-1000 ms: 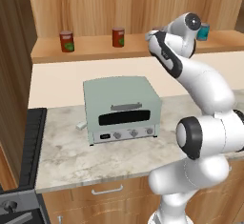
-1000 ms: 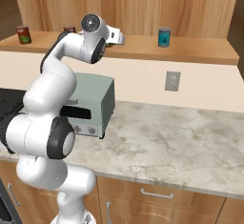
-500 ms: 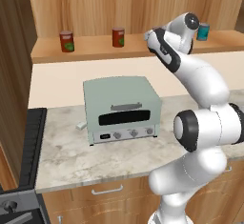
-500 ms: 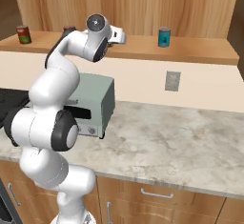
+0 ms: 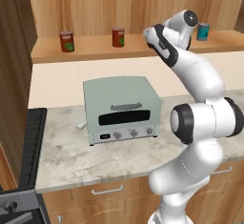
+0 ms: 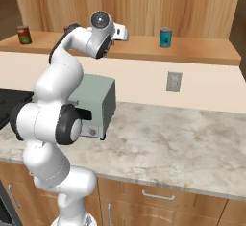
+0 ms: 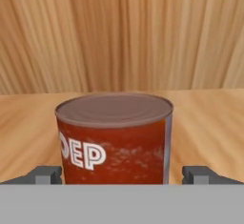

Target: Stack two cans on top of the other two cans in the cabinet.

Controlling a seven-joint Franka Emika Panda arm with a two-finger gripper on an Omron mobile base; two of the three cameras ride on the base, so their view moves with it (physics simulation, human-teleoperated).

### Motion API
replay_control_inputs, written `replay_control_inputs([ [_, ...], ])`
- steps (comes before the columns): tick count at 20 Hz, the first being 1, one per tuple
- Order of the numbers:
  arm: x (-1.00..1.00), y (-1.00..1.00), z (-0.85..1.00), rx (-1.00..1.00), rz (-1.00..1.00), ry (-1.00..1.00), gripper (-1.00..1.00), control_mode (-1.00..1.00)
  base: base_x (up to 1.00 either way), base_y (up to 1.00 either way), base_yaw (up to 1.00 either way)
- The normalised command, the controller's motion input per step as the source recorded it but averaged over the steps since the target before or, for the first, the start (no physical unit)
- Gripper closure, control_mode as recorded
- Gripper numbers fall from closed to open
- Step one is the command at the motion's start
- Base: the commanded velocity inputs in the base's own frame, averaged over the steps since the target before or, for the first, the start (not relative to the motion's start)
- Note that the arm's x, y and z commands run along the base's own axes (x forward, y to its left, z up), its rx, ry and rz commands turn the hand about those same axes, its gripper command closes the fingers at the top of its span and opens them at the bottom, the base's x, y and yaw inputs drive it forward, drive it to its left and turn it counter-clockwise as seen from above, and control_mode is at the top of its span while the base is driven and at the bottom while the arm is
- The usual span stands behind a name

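Note:
A red can point(image 7: 114, 137) with a silvery top and white letters stands upright on the cabinet shelf point(image 7: 209, 113), right in front of the hand camera. My gripper point(image 7: 123, 174) is open, with one fingertip point(image 7: 46, 174) on each side of the can's base. In the right base view the gripper point(image 6: 124, 32) reaches over the shelf point(image 6: 202, 52), left of the teal-blue can point(image 6: 166, 37). Two more red cans point(image 5: 66, 41) point(image 5: 118, 36) stand further left on the shelf point(image 5: 95, 49), and the teal-blue can point(image 5: 203, 31) shows just past my arm. The leftmost red can point(image 6: 22, 34) stands at the shelf's far end.
A pale green toaster oven point(image 5: 121, 108) sits on the marble counter point(image 5: 62, 156) below the shelf. A dark stove point(image 5: 31, 147) borders the counter on the left. A wall outlet point(image 6: 173, 81) is on the backsplash. Drawers point(image 6: 158, 196) run under the counter.
My hand has pushed slightly further in over the shelf toward the plank back. The cans have not moved.

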Motion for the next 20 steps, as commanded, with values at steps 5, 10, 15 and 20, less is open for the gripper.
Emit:
replay_control_inputs([
  [5, 0.12, 0.0, -0.08, 0.0, 0.0, 0.01, 1.0, -1.0, 0.0, 0.0, 0.0],
  [10, -0.23, 0.0, -0.06, 0.0, 0.0, 0.01, 1.0, -1.0, 0.0, 0.0, 0.0],
  [15, -0.21, 0.0, 0.09, 0.0, 0.0, 0.03, 1.0, -1.0, 0.0, 0.0, 0.0],
  [20, -0.23, 0.0, 0.23, -0.01, 0.0, 0.0, 1.0, -1.0, 0.0, 0.0, 0.0],
])
